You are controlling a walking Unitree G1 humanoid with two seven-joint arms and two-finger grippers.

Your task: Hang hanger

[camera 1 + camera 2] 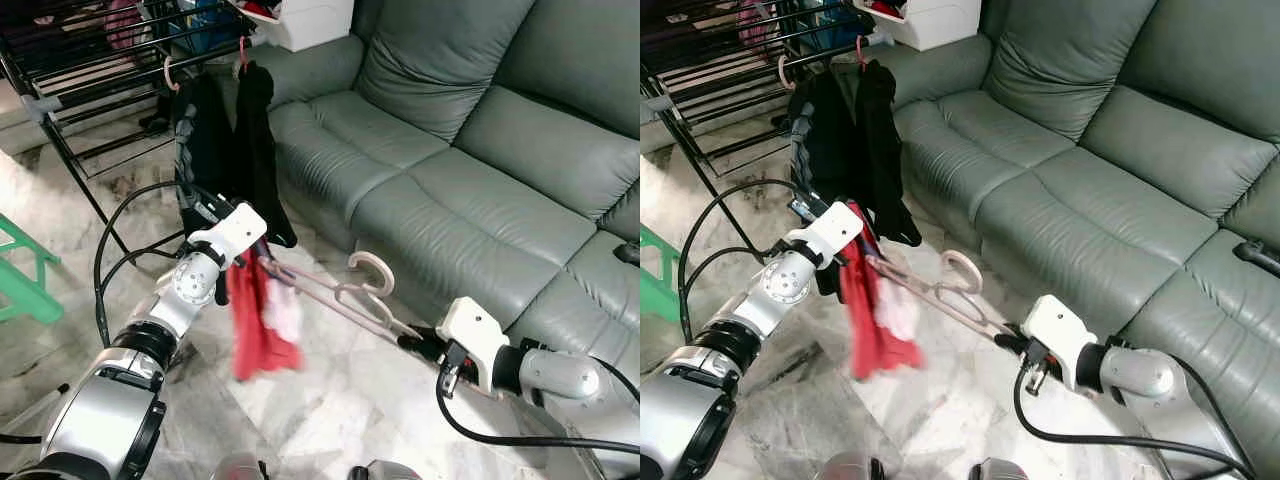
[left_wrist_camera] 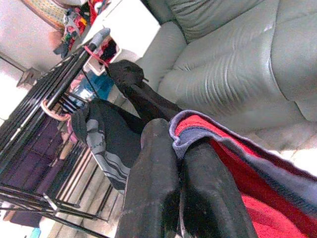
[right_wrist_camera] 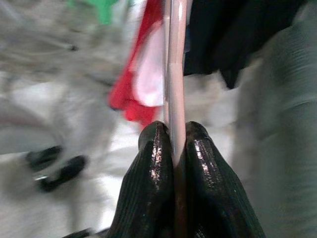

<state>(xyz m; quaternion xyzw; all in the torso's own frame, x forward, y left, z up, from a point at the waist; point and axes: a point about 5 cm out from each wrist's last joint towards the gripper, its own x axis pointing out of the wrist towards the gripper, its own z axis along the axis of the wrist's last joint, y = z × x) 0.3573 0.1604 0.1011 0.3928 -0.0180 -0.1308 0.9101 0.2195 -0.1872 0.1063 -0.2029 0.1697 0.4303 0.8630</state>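
Hanger (image 1: 345, 297): thin pale-pink plastic, curved hook, held level above the floor between both arms.
Right gripper (image 1: 408, 340): clamped on hanger's right end.
Left gripper (image 2: 178, 163): pinching red garment (image 1: 258, 320).
Sofa (image 1: 480, 150): grey-green leather, far right.
Floor (image 1: 330, 410): marbled tile.
Drying rack (image 1: 90, 70): black wire, far left.

A grey-green leather sofa (image 1: 480, 130) stands beside black clothes (image 1: 235, 140) on a drying rack (image 1: 90, 70).
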